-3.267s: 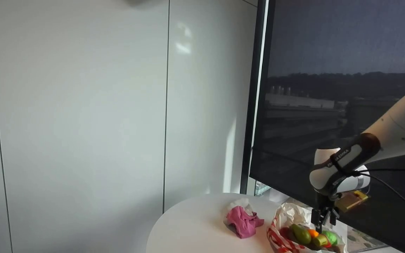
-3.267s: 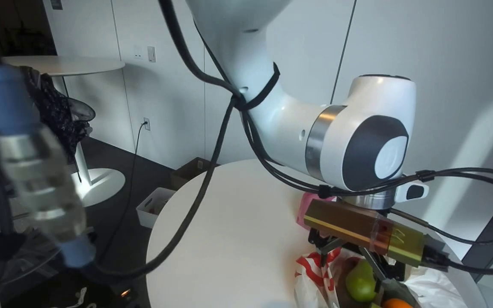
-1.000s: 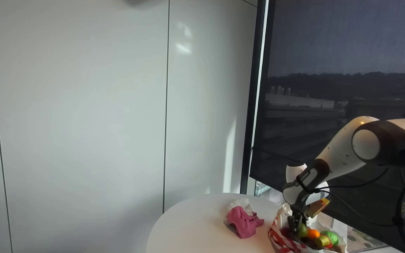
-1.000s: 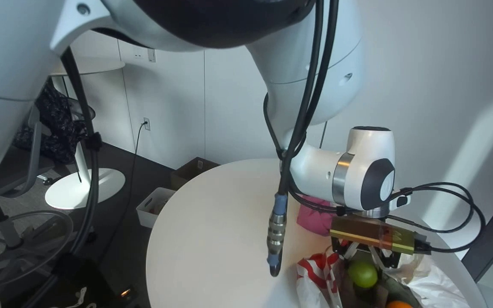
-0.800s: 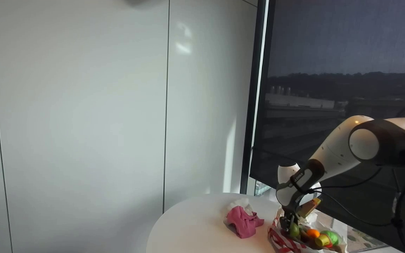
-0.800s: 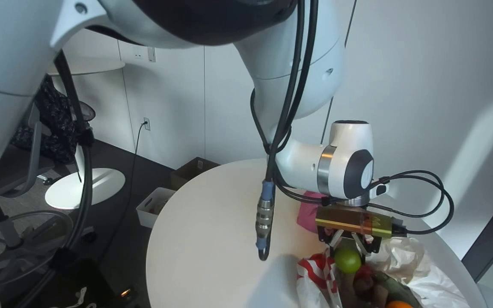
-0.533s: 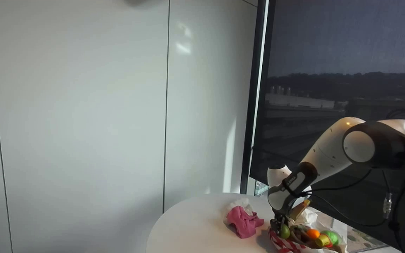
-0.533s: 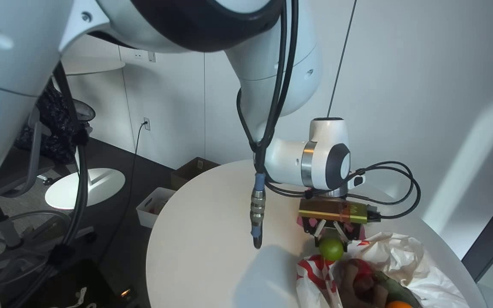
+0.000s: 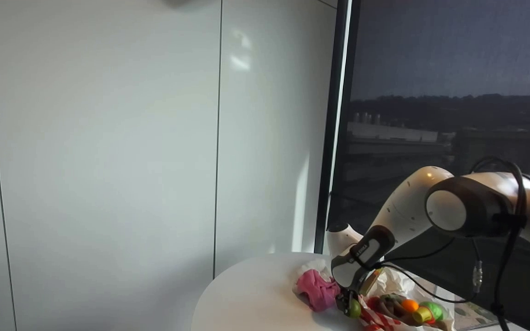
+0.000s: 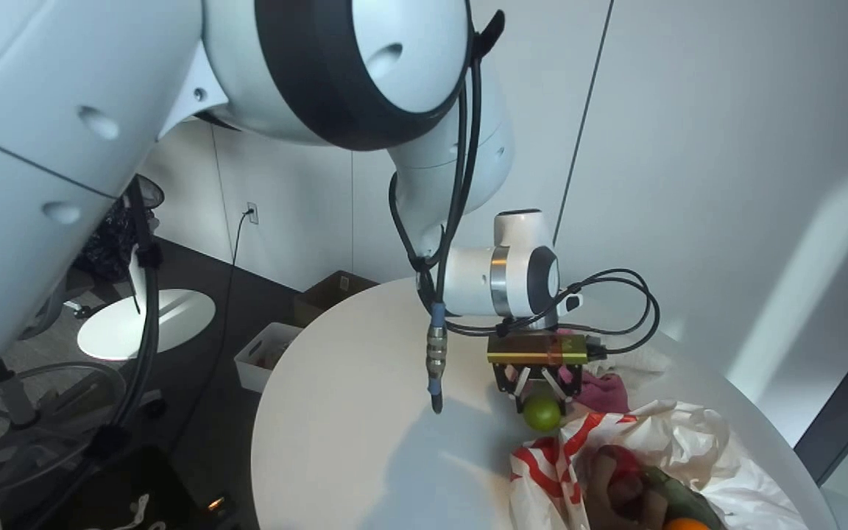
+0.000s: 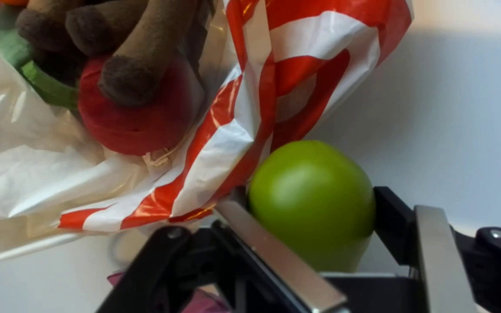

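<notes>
— What is being held?

— A green fruit (image 11: pixel 311 204) is clasped by the gripper (image 10: pixel 542 406); the jaws are parted to the fruit's width, and both its sides are pressed by them.

— Where is it held?

— Just beside the red-and-white edge of a plastic bag (image 11: pixel 320 34), outside the opening, over the white table (image 10: pixel 343 397). Whether the bag or the table is touched by it cannot be told.

— Can any writing be read?

— Lettering (image 9: pixel 361 252) is borne by the arm (image 9: pixel 403 207) in an exterior view, but it is too small to be read in full. A mark is also carried by the gold box (image 10: pixel 523 346) above the gripper, too blurred to be made out. The bag is printed with red bands; whether letters are formed by them cannot be told through the folds.

— And inside the bag?

— A red fruit (image 11: pixel 146 126), partly covered by brown stubby pieces (image 11: pixel 131 80), is shown in the wrist view; an orange fruit (image 9: pixel 410 305) is seen in both exterior views. A pink cloth (image 9: pixel 315 290) is bunched on the table, near the gripper.
</notes>
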Motion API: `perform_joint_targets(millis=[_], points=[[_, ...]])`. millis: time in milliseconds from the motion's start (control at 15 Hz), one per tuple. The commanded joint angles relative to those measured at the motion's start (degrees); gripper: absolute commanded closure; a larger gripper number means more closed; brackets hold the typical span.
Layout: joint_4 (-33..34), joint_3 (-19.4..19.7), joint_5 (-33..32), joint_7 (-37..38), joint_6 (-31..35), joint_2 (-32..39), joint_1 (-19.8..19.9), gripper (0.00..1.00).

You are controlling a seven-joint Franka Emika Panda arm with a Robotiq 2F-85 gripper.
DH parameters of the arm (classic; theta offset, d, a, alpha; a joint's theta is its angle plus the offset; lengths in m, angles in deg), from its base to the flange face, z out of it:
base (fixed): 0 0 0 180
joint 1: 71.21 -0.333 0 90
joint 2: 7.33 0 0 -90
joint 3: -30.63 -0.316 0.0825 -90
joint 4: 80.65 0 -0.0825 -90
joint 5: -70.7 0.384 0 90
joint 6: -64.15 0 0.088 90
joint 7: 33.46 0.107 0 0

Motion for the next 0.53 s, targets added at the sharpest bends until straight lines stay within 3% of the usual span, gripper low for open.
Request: perform_joint_targets(millis=[0,267,333,467], points=[[5.6,-0.5,-0.1,-0.1,-1.9,5.4,0.1,0.53],[8.2,-0.8,0.0,-0.2,-3.0,7.1,-0.4,0.53],[8.3,-0.9,0.0,-0.1,-3.3,6.8,-0.4,0.07],[8.0,-0.7,-0.4,0.2,-3.4,5.7,-0.8,0.01]])
